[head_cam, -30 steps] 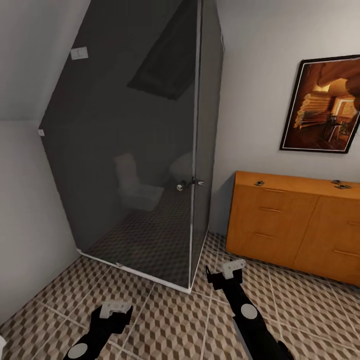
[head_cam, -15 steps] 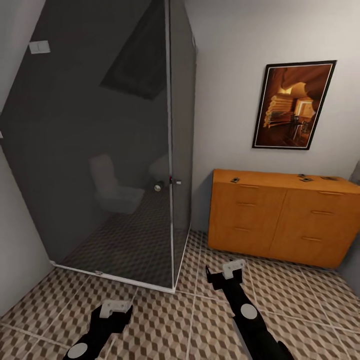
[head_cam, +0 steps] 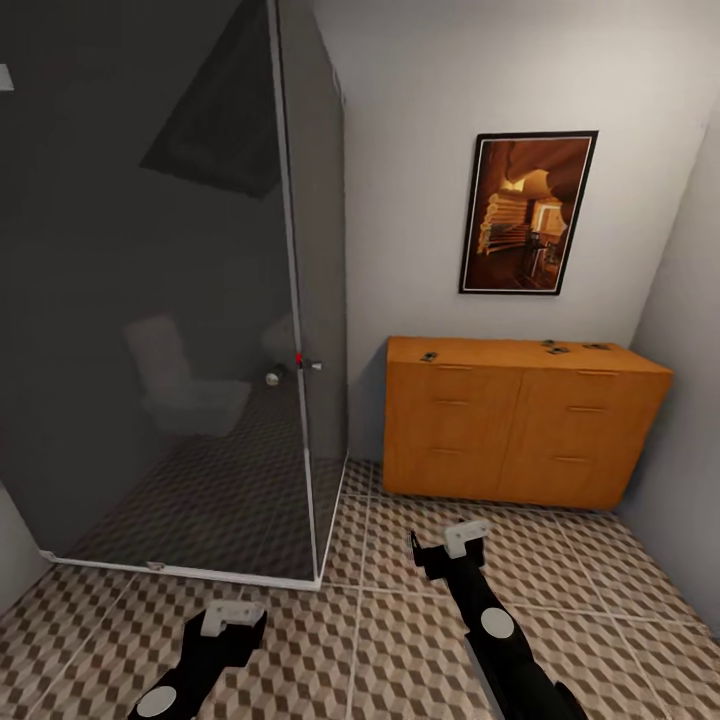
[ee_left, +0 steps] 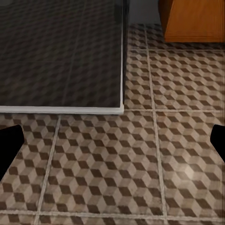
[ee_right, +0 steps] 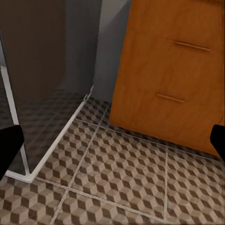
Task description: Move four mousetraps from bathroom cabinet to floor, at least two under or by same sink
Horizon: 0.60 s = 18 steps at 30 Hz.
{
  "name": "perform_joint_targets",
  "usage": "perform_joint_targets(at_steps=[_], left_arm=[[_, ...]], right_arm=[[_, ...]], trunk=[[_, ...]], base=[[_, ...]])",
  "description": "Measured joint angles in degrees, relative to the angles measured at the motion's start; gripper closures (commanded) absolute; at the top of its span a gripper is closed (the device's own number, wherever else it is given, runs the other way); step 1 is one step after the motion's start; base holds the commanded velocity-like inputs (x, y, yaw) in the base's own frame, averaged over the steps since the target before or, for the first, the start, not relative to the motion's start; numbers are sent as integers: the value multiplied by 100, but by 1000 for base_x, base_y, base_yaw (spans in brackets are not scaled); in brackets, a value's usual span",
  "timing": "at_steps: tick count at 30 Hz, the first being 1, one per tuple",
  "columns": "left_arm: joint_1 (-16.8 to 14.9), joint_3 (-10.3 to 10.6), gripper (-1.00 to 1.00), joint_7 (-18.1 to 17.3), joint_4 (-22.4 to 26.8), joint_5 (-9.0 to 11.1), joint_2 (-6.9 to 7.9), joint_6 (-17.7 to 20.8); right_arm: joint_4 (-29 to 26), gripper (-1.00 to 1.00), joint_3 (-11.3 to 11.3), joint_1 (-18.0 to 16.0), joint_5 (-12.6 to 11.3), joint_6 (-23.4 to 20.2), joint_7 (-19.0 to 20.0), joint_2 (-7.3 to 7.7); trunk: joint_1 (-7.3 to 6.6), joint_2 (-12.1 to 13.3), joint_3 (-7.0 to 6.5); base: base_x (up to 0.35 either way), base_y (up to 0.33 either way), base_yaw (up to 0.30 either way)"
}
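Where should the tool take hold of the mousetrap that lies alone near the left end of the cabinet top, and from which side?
The mousetrap looks small and flat on the cabinet top, close to its front edge. Probably best to come down from above and pinch the board across its two long edges. Its wire parts are too small to make out here. The right tool looks open and is nearer.
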State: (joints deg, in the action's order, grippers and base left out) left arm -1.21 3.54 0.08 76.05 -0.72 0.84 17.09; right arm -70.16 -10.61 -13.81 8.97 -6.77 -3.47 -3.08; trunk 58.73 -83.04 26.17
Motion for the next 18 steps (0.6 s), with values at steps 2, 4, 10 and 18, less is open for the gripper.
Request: perform_joint_targets(at_steps=[2, 4, 10, 18], left_arm=[[0, 3, -100, 0, -1, 0, 0, 0], [0, 5, -100, 0, -2, 0, 0, 0], [0, 14, -100, 0, -3, 0, 3, 0], [0, 22, -100, 0, -8, 0, 0, 0]], right_arm=[[0, -100, 0, -1, 3, 0, 0, 0], [0, -100, 0, -2, 6, 0, 0, 0], [0, -100, 0, -1, 7, 0, 0, 0], [0, -100, 0, -4, 9, 0, 0, 7]], trunk=[[0, 0, 0], [0, 0, 0], [0, 0, 0], [0, 0, 0]], base=[[0, 0, -215], [0, 0, -206], [0, 0, -188], [0, 0, -178]])
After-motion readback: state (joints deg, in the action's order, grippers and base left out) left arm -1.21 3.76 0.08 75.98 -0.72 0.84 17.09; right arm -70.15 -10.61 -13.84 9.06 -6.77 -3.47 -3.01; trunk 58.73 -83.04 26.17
